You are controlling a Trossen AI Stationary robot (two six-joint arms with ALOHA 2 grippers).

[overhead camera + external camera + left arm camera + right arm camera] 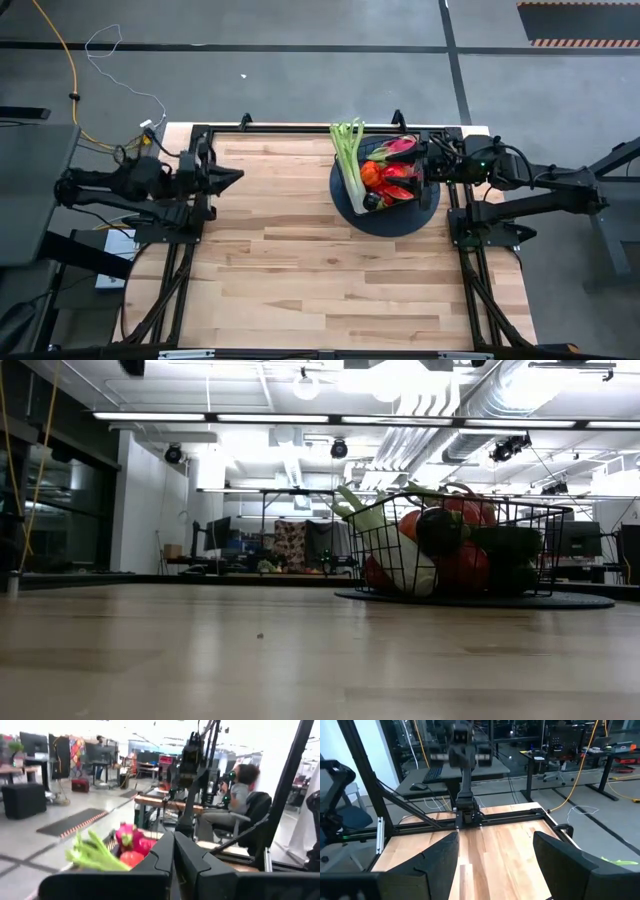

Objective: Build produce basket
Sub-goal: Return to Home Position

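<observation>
The black wire basket (pixel 365 207) sits on a dark round mat (pixel 400 222) at the table's far right. It holds green celery (pixel 348 155), whose leafy end sticks out over the far rim, a pink dragon fruit (pixel 398 148) and red-orange fruits (pixel 385 180). In the low view the basket (pixel 540 520) is piled with red, dark and green produce. My right gripper (pixel 428 165) hovers at the basket's right side, open, with only bare table between its fingers (pixel 495 837). My left gripper (pixel 238 177) is shut and is moving at the table's left, pointing at the basket (pixel 174 842).
Light wooden table (pixel 300 260) with wide bare boards between the arms and toward the near edge. Black frame rails (pixel 300 128) run along the far edge and sides. A person sits on a chair (pixel 240 795) in the room beyond the table.
</observation>
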